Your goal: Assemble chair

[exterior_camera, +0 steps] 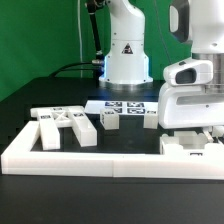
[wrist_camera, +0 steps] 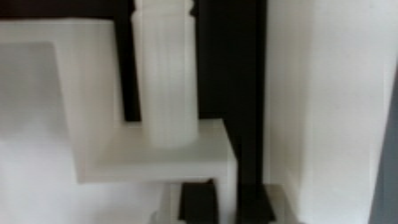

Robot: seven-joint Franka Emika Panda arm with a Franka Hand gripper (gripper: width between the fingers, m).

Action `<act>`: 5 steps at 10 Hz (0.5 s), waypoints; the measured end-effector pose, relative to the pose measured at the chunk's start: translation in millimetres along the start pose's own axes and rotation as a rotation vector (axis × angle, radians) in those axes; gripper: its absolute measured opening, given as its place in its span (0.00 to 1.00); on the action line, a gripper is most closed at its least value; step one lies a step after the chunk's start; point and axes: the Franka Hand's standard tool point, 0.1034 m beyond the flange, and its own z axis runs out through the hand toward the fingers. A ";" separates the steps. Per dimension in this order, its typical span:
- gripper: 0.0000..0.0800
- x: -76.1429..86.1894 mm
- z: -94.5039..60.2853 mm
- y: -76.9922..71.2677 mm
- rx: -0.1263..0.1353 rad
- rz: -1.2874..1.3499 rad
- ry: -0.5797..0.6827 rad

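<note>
Several white chair parts lie on the black table. In the exterior view, a cluster of slabs and posts [exterior_camera: 65, 126] sits at the left, with two small tagged blocks [exterior_camera: 110, 120] [exterior_camera: 150, 118] to its right. My gripper [exterior_camera: 193, 130] hangs low at the exterior view's right, over more white parts [exterior_camera: 195, 146] behind the border wall. The wrist view shows a ribbed white post [wrist_camera: 164, 70] standing on a white block [wrist_camera: 169, 155], between white slabs [wrist_camera: 54, 100] [wrist_camera: 338, 100]. My gripper [wrist_camera: 203, 205] shows as two dark fingertips, nearly shut, with a white part visible between them.
A long low white border wall [exterior_camera: 110, 160] runs along the table's front and turns back at the left. The marker board [exterior_camera: 125, 107] lies in front of the arm's white base [exterior_camera: 125, 55]. Green cloth hangs behind.
</note>
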 end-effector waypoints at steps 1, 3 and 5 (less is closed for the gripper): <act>0.04 -0.2 0.3 -0.3 -0.003 0.013 0.000; 0.04 -0.1 0.6 0.1 -0.012 0.028 0.002; 0.04 1.0 -0.5 3.3 -0.015 0.034 0.000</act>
